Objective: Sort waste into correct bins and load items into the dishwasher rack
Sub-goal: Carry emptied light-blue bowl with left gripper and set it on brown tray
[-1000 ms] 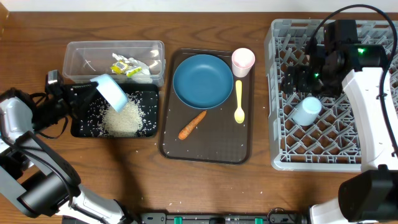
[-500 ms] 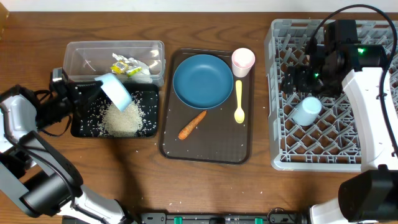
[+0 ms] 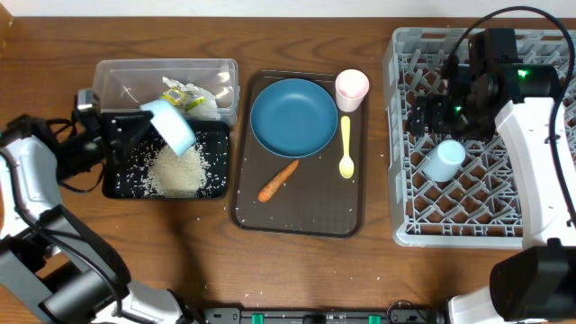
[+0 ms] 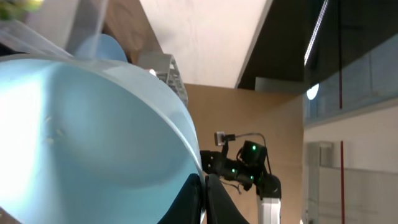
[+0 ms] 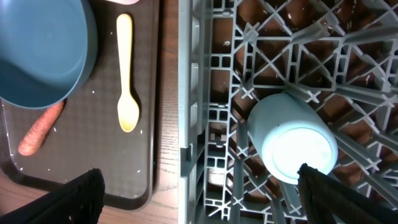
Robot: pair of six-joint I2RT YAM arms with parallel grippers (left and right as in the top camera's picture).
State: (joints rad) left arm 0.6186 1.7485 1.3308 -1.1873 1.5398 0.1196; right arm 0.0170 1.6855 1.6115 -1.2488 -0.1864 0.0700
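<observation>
Filling the left-wrist view, cup (image 4: pixel 93 137) clamped in left jaws; overhead alone, rice (image 3: pixel 177 171) beneath; right jaws wide, empty

light blue cup (image 5: pixel 300 146) base-up in rack (image 5: pixel 205 124) | yellow spoon (image 5: pixel 126 74), carrot (image 5: pixel 41 127) on tray (image 5: pixel 93 155) | end effector (image 5: pixel 202 190) spread wide

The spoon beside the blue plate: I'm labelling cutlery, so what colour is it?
The spoon is yellow, clearest in the right wrist view.
</observation>
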